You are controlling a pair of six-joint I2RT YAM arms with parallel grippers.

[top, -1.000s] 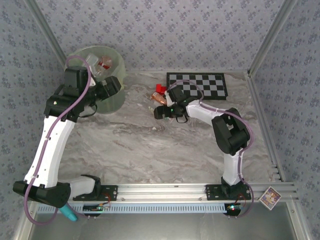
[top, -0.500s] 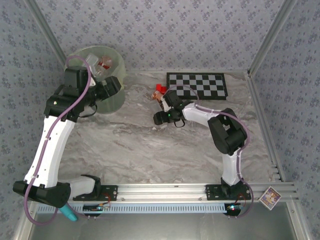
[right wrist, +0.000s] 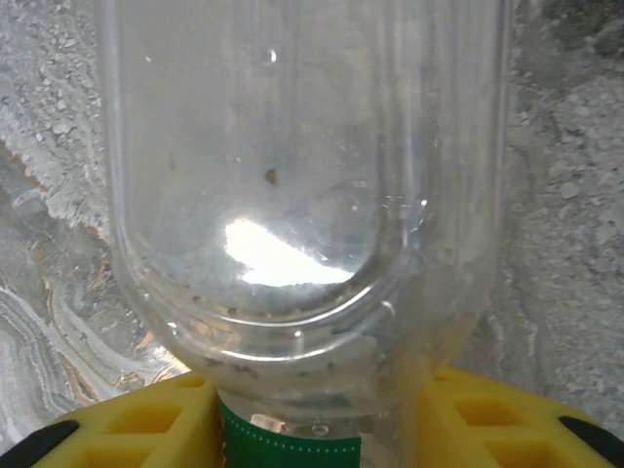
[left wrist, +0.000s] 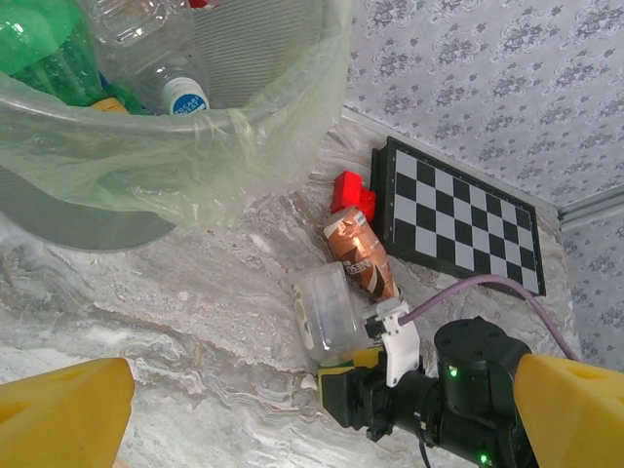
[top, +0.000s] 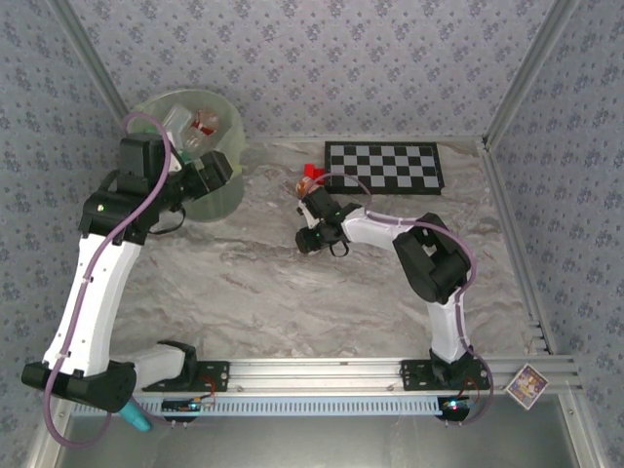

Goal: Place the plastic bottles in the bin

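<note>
**Mid-table, the right gripper (right wrist: pixel 312 409) clamps a clear bottle (left wrist: pixel 330 312)**

Beside the held bottle things are crowded. A brown-orange bottle (left wrist: pixel 363 258) lies alongside it, touching or very nearly so. The red block (left wrist: pixel 351 190) sits at that bottle's far end, and the checkerboard (left wrist: pixel 458 224) lies flat on the table (top: pixel 244 283) just to the right.

The clear bottle lies on its side on the marbled top. It is see-through, with a rounded shoulder and a green band at its narrow end. That end sits between the gripper's yellow pads (right wrist: pixel 136 424), which press against it.

Well to the left stands the bin (top: pixel 232 185), pale green with a thin liner. It holds a green bottle (left wrist: pixel 39 49) and a blue-capped bottle (left wrist: pixel 180 93). The left gripper (top: pixel 219 168) hovers at the bin's near rim, fingers (left wrist: pixel 58 414) spread wide and empty.
</note>
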